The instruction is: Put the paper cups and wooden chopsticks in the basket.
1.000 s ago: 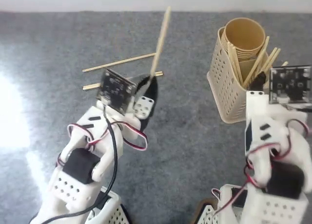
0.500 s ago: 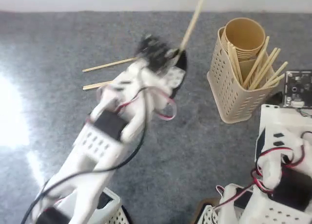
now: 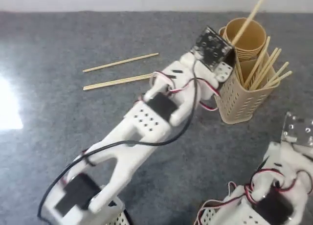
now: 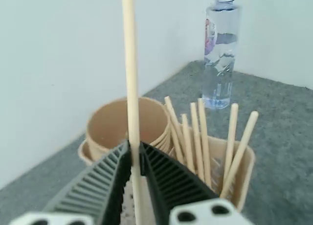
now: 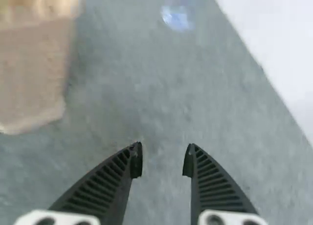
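The chopstick (image 4: 128, 63), which I judge light, stiff and smooth, is clenched by the left gripper (image 4: 135, 159) just above the basket (image 3: 234, 105) near the table's (image 3: 49, 49) far right corner. With most of its length free, it may pivot. The right gripper (image 5: 161, 161) stands released and holds nothing.

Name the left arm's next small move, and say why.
Probably ease the wooden chopstick down into the basket before opening: the left arm's jaws are shut on it, and they hang at the basket's rim by the paper cups.
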You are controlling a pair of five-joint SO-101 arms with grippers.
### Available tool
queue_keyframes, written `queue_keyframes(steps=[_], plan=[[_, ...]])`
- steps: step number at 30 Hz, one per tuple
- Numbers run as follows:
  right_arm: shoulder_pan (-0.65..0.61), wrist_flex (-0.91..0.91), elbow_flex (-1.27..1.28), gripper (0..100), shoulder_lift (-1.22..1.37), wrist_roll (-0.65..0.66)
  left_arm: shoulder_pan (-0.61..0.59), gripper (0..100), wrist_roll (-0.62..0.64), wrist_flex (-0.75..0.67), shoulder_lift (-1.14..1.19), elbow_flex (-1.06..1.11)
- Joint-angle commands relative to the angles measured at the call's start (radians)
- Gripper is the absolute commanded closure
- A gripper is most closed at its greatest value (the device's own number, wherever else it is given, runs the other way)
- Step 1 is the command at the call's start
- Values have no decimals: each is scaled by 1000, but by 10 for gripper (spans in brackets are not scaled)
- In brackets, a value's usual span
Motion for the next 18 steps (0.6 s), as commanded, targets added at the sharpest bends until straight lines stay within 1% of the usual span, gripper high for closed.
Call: queue_keyframes(steps=[1,5,10,12,13,15,18], plan=[[93,-47,212,851,-143,44,26,989,-5,-112,84,-111],[105,-74,354,851,-240,38,46,989,-5,-106,144,-225],[39,-143,482,851,-222,-64,71,989,-5,-80,238,-326],[8,-166,526,851,-229,-86,78,989,-5,-80,272,-357],[7,-174,529,851,-229,-86,80,989,5,-78,282,-369],[-1,-180,539,851,-229,-89,84,989,64,-69,288,-390],[-16,-186,566,851,-229,-86,94,989,124,-28,290,-400]])
